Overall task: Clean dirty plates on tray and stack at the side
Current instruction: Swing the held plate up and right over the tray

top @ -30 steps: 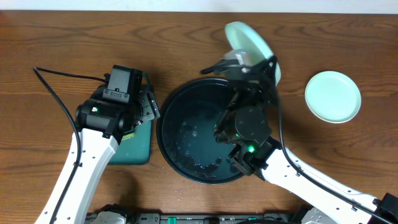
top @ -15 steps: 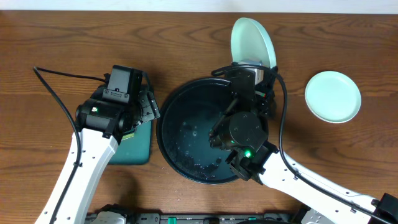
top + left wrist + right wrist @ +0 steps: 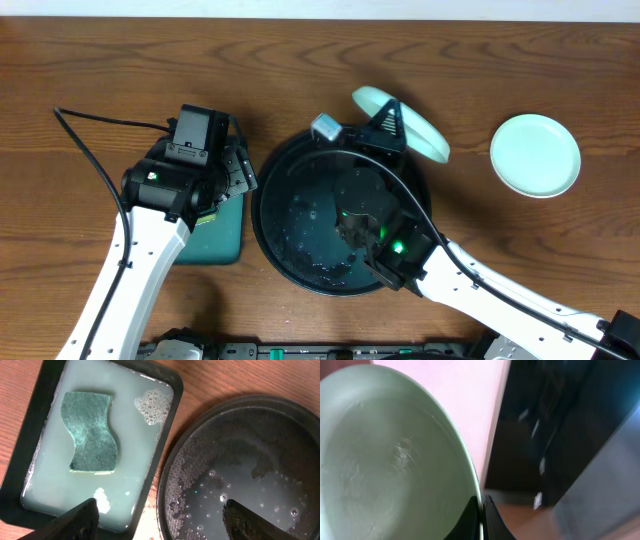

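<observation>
The right fingers (image 3: 481, 507) are closed on the rim of a mint-green plate (image 3: 425, 140). They hold it tilted over the far rim of the tray (image 3: 262, 222), toward the table's far edge. The pinch is thin and the plate looks wet — it could slip and strike the tray or table. The left fingers (image 3: 161, 512) hang spread wide and empty above the sponge tray (image 3: 172, 415) and the tray. Another plate (image 3: 535, 155) sits toward the right edge. No white plate shows — and the blurred right wrist view hides any smear.
</observation>
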`<action>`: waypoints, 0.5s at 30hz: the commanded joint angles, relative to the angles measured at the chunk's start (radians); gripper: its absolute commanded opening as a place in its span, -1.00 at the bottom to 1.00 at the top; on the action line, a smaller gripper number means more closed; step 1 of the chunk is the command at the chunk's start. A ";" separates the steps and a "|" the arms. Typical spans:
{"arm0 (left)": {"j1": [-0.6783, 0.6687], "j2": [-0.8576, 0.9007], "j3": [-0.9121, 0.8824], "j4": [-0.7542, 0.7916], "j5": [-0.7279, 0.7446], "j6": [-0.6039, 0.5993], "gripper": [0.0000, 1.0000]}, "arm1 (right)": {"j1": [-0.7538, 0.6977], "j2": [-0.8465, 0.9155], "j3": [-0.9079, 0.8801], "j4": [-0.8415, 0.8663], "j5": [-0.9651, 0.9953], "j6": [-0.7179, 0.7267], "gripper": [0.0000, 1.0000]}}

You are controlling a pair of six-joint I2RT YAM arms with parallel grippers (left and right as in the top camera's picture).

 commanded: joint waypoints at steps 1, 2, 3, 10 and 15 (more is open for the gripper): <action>-0.003 0.005 0.002 -0.002 0.002 -0.005 0.60 | 0.006 -0.010 0.005 -0.031 -0.104 -0.174 -0.98; -0.003 0.005 0.002 -0.002 0.002 -0.005 0.60 | 0.006 -0.010 0.005 -0.031 -0.123 -0.174 -0.98; -0.003 0.005 0.002 -0.002 0.002 -0.005 0.60 | 0.006 -0.010 0.005 -0.031 -0.138 -0.172 -0.98; -0.003 0.005 0.002 -0.002 0.002 -0.005 0.61 | 0.006 -0.010 0.005 -0.031 -0.163 -0.024 -0.98; -0.003 0.005 0.002 -0.002 0.002 -0.005 0.60 | 0.006 -0.010 0.005 -0.032 -0.160 0.338 -0.98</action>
